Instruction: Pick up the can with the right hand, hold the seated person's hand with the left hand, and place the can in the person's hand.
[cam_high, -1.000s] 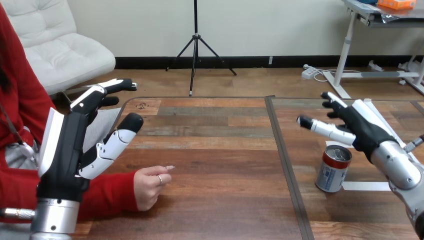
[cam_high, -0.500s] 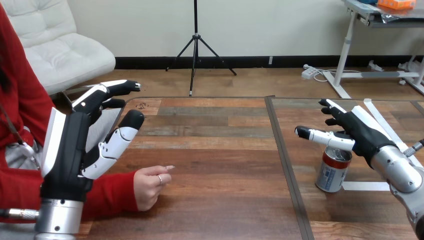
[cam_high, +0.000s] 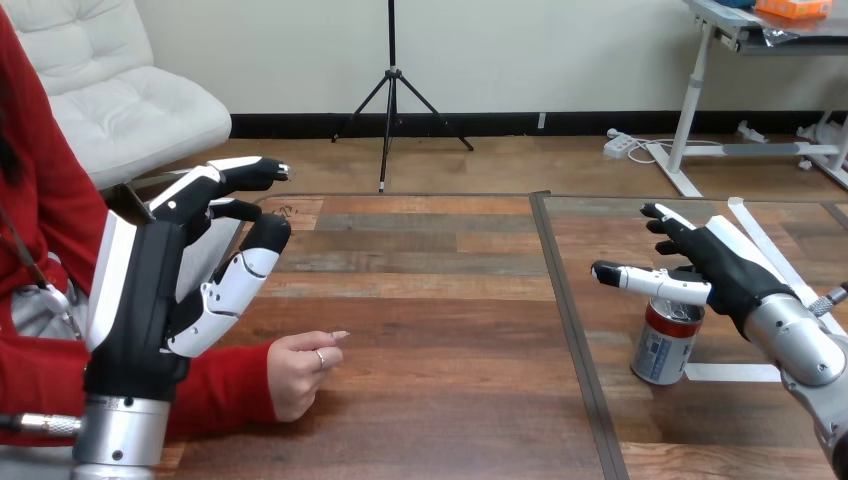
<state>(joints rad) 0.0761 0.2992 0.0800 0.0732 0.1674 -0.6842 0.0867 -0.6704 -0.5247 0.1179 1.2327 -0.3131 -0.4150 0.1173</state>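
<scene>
A can (cam_high: 664, 347) with a red band at the top and a white body stands upright on the table's right half. My right hand (cam_high: 712, 268) hovers open just above and behind it, thumb stretched out to the left over the can's top, not gripping it. My left hand (cam_high: 165, 285) is raised at the left, open, palm turned toward the table's middle. The person's hand (cam_high: 300, 371), loosely curled, rests on the table below and to the right of my left hand, apart from it.
The wooden table (cam_high: 430, 300) has a dark seam (cam_high: 565, 300) running front to back between the person's hand and the can. Strips of white tape (cam_high: 735, 372) lie on the table beside the can. The person's red sleeve (cam_high: 225, 390) lies along the front left.
My right hand has come down a little toward the can's top. My left hand has shifted slightly right and up. The can and the person's hand have stayed put.
</scene>
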